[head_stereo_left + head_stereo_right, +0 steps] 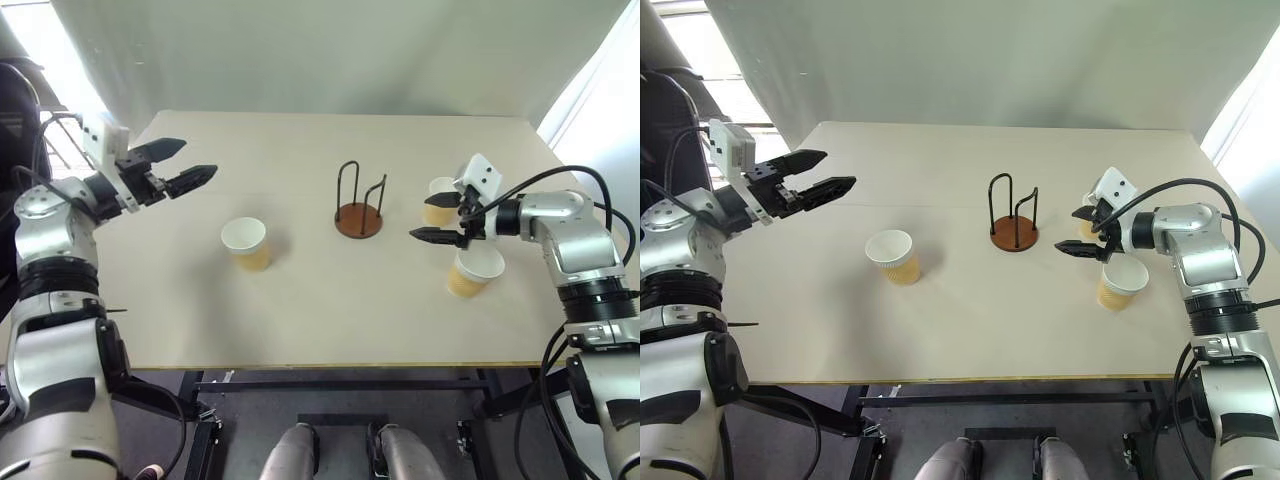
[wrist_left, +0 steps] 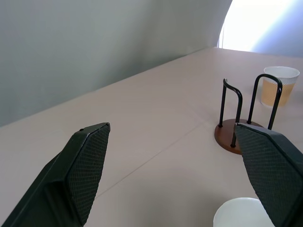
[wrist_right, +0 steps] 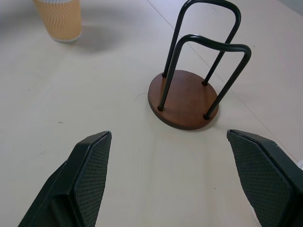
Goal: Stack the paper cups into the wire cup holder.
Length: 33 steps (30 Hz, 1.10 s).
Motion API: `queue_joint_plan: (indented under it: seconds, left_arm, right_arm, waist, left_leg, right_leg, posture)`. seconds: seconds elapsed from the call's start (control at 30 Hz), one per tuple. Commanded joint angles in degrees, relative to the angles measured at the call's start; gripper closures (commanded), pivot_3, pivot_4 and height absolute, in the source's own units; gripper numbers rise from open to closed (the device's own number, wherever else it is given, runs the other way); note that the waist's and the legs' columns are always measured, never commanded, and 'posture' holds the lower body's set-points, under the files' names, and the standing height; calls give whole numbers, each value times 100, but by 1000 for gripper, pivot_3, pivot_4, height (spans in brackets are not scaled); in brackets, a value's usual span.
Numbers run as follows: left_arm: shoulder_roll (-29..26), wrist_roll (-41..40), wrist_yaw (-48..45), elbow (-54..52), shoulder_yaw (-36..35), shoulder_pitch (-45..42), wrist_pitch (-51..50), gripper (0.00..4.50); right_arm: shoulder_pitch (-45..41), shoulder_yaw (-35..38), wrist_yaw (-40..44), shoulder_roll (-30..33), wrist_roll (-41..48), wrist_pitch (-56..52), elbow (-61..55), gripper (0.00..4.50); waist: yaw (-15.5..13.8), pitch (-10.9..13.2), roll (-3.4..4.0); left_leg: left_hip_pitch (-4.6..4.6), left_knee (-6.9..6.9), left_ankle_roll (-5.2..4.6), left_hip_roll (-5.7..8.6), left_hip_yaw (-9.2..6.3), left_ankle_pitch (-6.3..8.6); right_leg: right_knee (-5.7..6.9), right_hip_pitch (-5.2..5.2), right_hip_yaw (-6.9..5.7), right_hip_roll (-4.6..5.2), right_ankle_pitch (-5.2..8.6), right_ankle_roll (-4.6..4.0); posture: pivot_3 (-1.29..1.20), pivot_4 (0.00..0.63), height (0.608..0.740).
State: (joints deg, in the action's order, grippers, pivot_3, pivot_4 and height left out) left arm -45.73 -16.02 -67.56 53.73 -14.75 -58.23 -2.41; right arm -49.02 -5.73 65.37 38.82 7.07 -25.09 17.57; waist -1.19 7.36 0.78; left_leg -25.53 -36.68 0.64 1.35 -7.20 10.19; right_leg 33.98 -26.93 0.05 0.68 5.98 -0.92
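Presently the wire cup holder (image 1: 359,204) stands upright near the middle of the surface (image 1: 300,330), a little toward the far edge; nothing sits between its wire loops, and its brown disc base lies flat. Three paper cups stand upright, mouths up, each showing a white inside with no contents. One cup (image 1: 245,243) stands apart toward the left edge of the surface. A second cup (image 1: 438,201) stands toward the right edge, partly behind the right gripper (image 1: 444,217). A third cup (image 1: 473,272) stands nearer the front edge on the same side. The right gripper's jaws are spread wide, clamped on nothing, pointing toward the holder. The left gripper (image 1: 186,164) hangs above the left side of the surface, jaws wide apart, holding nothing.
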Motion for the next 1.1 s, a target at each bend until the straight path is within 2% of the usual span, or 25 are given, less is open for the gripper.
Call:
queue_joint_plan:
  seconds: [0.03, 0.63, 0.9, 1.1]
  left_arm:
    - [-95, -51, 140, -286, -84, 21, 73, 0]
    - [-204, -239, 392, -705, -231, 467, 2, 0]
    - [-156, -277, 434, -641, -197, 363, 39, 0]
    - [-99, -196, 441, -364, -113, 193, 127, 0]
  right_arm:
    - [-170, 47, 21, 9, 59, 163, -51, 500]
    - [-222, -47, 100, -16, 8, 558, 291, 500]
    - [-166, 6, 161, -57, 223, 191, 14, 500]
    - [69, 38, 29, -30, 436, -523, -555, 500]
  waist:
    - [1, 0, 0]
    - [-2, 0, 0]
    - [-1, 0, 0]
    - [-15, -1, -2]
  left_leg:
    - [0, 0, 0, 0, 0, 0]
    - [1, 0, 1, 0, 0, 1]
    - [1, 0, 2, 0, -1, 1]
    - [1, 0, 3, 0, -1, 2]
  right_leg:
    - [0, 0, 0, 0, 0, 0]
    - [1, 1, 0, 0, -1, -1]
    - [1, 0, 0, 0, -1, -1]
    - [1, 0, 0, 0, -1, -1]
  posture:
    - [0, 150, 740]
    - [0, 150, 740]
    - [0, 150, 740]
    - [0, 150, 740]
